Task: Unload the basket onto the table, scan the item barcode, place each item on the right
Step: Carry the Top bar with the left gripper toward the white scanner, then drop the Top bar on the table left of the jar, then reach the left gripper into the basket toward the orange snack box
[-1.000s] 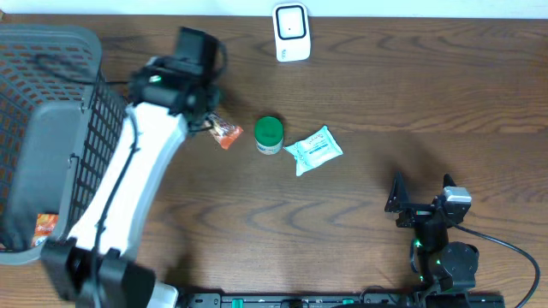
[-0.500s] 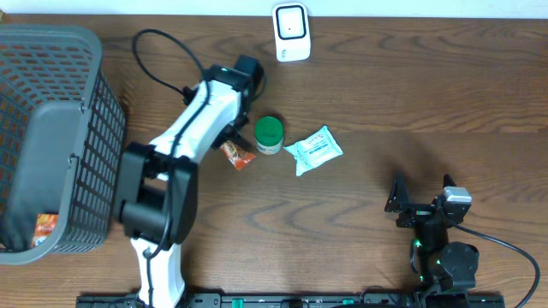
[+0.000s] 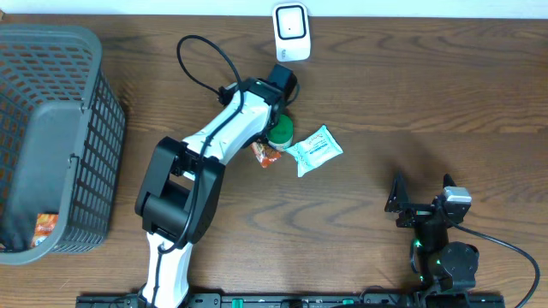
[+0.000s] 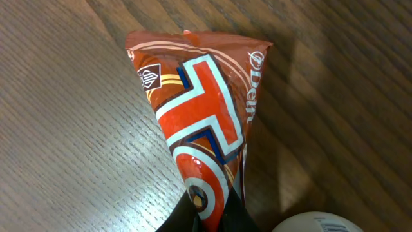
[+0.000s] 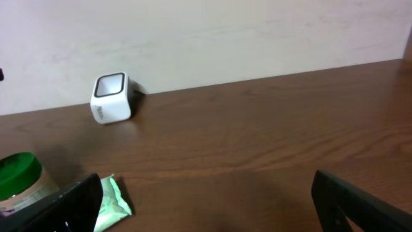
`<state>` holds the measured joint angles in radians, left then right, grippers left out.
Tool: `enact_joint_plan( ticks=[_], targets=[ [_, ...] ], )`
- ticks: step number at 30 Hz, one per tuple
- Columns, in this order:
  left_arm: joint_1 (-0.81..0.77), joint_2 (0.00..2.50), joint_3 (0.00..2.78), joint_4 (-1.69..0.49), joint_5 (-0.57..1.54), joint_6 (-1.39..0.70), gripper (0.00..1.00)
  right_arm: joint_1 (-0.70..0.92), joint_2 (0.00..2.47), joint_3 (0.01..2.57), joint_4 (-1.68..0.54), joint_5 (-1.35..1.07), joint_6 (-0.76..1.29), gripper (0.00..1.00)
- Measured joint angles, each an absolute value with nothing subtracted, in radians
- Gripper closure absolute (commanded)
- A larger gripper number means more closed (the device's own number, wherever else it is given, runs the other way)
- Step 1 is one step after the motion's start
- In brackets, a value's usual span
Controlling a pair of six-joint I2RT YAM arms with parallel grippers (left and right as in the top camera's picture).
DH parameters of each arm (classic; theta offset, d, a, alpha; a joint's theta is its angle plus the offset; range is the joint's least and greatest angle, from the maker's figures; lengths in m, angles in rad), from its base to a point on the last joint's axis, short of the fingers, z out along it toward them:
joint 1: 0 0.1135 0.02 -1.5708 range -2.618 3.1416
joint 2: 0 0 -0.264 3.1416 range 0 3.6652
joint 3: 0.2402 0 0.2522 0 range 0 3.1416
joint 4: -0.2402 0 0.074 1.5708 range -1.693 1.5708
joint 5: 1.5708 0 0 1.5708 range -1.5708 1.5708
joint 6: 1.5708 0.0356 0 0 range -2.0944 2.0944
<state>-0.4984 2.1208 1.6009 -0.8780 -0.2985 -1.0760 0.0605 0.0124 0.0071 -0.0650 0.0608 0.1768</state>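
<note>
Left wrist view is showing the left gripper [image 4: 207, 218] clamping tight on a red packet [image 4: 206, 122] over the table [image 4: 58, 129], possibly touching it. Overhead, the packet [image 3: 264, 155] is sitting just beside the jar [image 3: 282, 130], near the wipes [image 3: 314, 150], apart from the scanner [image 3: 292, 32]. The right gripper [image 3: 421, 203] is gaping wide, holding nothing.

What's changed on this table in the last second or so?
The left gripper, shut on the red snack packet, swept right from beside the basket, carrying the packet to the green-lidded jar, which seems nudged slightly right. The wipes pack, white scanner, basket and open right gripper stayed put.
</note>
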Motion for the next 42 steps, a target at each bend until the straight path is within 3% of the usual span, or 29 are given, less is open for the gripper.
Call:
enact_joint_plan(
  ticks=[5, 8, 9, 10, 12, 15, 22, 26, 35, 42],
  targets=[
    [-0.497, 2.121, 1.601, -0.87, -0.299, -1.076, 0.92, 0.06, 0.012, 0.007, -0.065, 0.061, 0.177, 0.01],
    [-0.495, 2.121, 1.601, -0.872, -0.299, -1.074, 0.84, 0.06, 0.012, 0.007, -0.065, 0.061, 0.177, 0.01],
    [-0.495, 2.121, 1.601, -0.875, -0.299, -1.071, 0.79, 0.06, 0.012, 0.007, -0.065, 0.061, 0.177, 0.01],
    [-0.495, 2.121, 1.601, -0.875, -0.3, -1.066, 0.58, 0.06, 0.012, 0.007, -0.065, 0.061, 0.177, 0.01],
    [-0.493, 2.121, 1.601, -0.879, -0.303, -1.037, 0.32, 0.06, 0.012, 0.007, -0.065, 0.061, 0.177, 0.01],
    [-0.487, 2.114, 1.601, -0.881, -0.308, -0.976, 0.19, 0.06, 0.012, 0.007, -0.065, 0.061, 0.177, 0.01],
    [-0.431, 1.914, 1.601, -0.988, -0.393, -0.866, 0.13, 0.06, 0.012, 0.007, -0.065, 0.061, 0.177, 0.01],
    [-0.345, 1.656, 1.609, -0.994, -0.433, -0.798, 0.01, 0.06, 0.012, 0.007, -0.065, 0.061, 0.177, 0.01],
    [-0.072, 1.246, 1.633, -1.005, -0.469, -0.702, 0.02, 0.06, 0.012, 0.007, -0.065, 0.061, 0.177, 0.01],
    [0.194, 1.218, 1.633, -1.139, -0.466, -0.646, 0.02, 0.06, 0.012, 0.007, -0.065, 0.061, 0.177, 0.01]
  ],
)
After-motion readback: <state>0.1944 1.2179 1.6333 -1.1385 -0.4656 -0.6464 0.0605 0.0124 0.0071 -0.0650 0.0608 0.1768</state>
